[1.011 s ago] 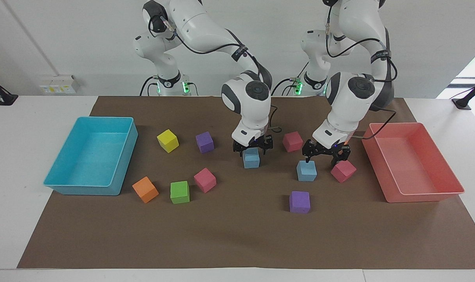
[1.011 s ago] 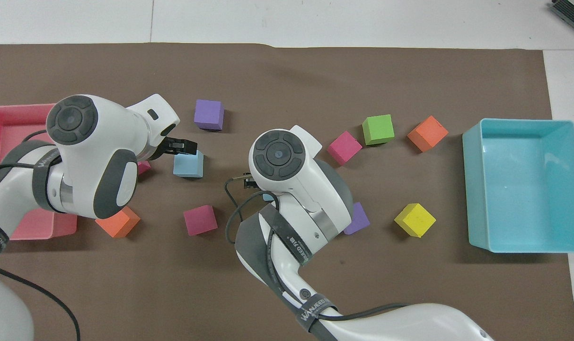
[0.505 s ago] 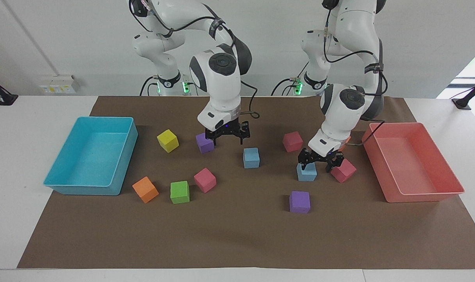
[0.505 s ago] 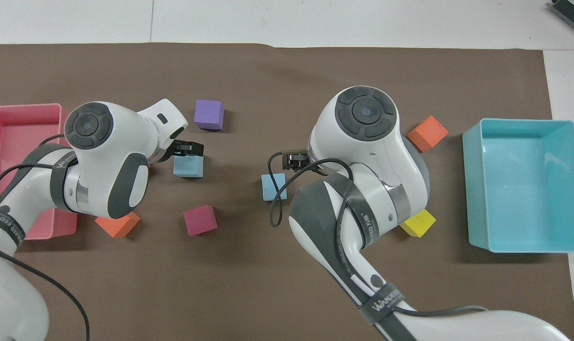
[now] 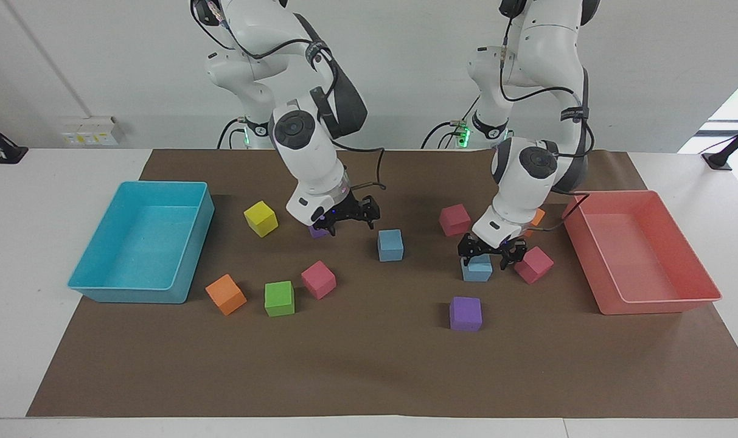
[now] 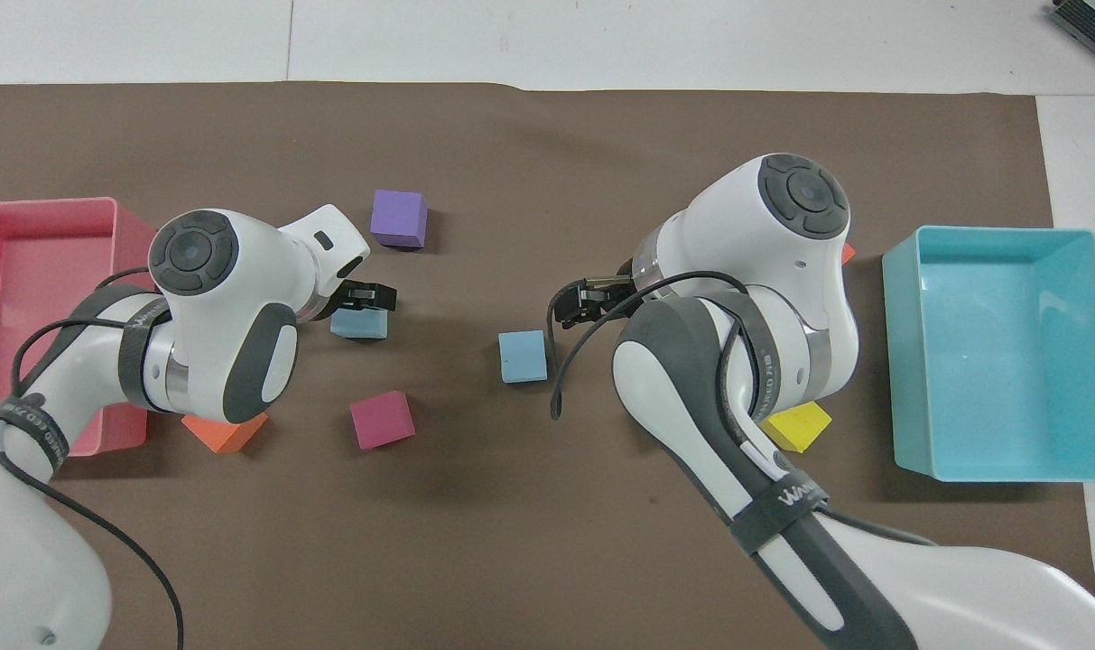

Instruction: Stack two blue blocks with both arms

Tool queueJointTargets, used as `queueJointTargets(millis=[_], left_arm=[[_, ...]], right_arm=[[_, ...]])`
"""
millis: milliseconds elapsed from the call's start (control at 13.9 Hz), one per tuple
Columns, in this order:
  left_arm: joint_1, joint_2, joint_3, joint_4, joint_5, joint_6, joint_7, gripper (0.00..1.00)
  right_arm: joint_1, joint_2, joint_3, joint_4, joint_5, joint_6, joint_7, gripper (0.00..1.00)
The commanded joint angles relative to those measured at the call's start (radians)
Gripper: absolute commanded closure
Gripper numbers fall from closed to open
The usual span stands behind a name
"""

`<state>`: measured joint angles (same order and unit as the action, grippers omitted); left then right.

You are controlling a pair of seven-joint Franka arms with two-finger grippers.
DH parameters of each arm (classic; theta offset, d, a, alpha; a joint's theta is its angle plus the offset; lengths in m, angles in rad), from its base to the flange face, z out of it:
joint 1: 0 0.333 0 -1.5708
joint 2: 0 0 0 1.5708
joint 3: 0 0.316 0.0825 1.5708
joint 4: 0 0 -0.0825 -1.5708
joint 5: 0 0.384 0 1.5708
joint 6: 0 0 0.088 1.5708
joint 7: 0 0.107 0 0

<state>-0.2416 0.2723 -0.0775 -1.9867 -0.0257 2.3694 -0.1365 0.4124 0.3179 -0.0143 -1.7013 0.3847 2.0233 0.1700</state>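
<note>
Blue blocks: two on the brown mat (image 5: 369,365), apart, neither lifted; the middle blue block (image 5: 390,244) lies bare near the mat's centre, the other blue block (image 5: 477,267) lies toward my left arm's end.
Change, right: a second ago my right gripper (image 5: 351,214) sat low over the middle blue block; it has since pulled up and away toward the right arm's end, and now hangs over bare mat.
Change, left: my left gripper (image 5: 490,250) has come lower over the other blue block and a little closer to my base.
Right fingers: spread wide, holding nothing, well clear of the middle blue block.
Left fingers: spread wide, straddling the top of the other blue block; whether they touch it I cannot tell.
Neighbour: a pink block (image 5: 533,264) just beside my left gripper.
Trays: red tray (image 5: 648,301) and turquoise tray (image 5: 125,292) at the mat's two ends.
</note>
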Motion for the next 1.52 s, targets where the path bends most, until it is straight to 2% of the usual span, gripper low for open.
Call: queueJointTargets(millis=[0,144,217,289,433,578,650,866,939,1155,1299,1444], left_arm=[[-0.027,-0.018,0.015,-0.038,0.016,0.030,-0.023,0.00],[-0.027,-0.013,0.015,-0.047,0.016,0.047,-0.023,0.00],[-0.028,-0.013,0.015,-0.058,0.015,0.062,-0.023,0.00],[-0.027,-0.013,0.015,-0.061,0.016,0.070,-0.021,0.00],[-0.022,-0.011,0.015,-0.063,0.016,0.071,-0.021,0.00],[-0.025,-0.007,0.015,-0.072,0.016,0.082,-0.023,0.00],[-0.025,-0.010,0.015,-0.081,0.016,0.086,-0.023,0.00],[-0.024,-0.015,0.015,-0.089,0.016,0.083,-0.021,0.00],[-0.025,-0.015,0.015,-0.092,0.016,0.082,-0.021,0.07],[-0.025,-0.016,0.015,-0.093,0.016,0.082,-0.021,0.42],[-0.025,-0.016,0.015,-0.092,0.016,0.083,-0.021,0.70],[-0.025,-0.015,0.015,-0.087,0.016,0.074,-0.021,0.88]], right_arm=[[-0.027,0.019,0.011,-0.034,0.112,0.029,-0.105,0.00],[-0.027,0.029,0.011,-0.090,0.225,0.110,-0.182,0.02],[-0.026,0.032,0.011,-0.109,0.261,0.132,-0.211,0.09],[-0.026,0.039,0.011,-0.112,0.284,0.135,-0.230,0.22],[-0.029,0.055,0.011,-0.123,0.296,0.137,-0.256,0.56],[-0.027,0.059,0.011,-0.130,0.379,0.149,-0.273,0.91],[-0.027,0.058,0.011,-0.145,0.390,0.156,-0.285,1.00],[-0.044,0.069,0.011,-0.162,0.439,0.156,-0.326,1.00],[-0.049,0.073,0.011,-0.166,0.472,0.153,-0.352,1.00],[-0.075,0.073,0.013,-0.178,0.502,0.131,-0.385,1.00],[-0.077,0.092,0.011,-0.184,0.566,0.124,-0.440,1.00],[-0.080,0.096,0.011,-0.190,0.605,0.124,-0.460,1.00]])
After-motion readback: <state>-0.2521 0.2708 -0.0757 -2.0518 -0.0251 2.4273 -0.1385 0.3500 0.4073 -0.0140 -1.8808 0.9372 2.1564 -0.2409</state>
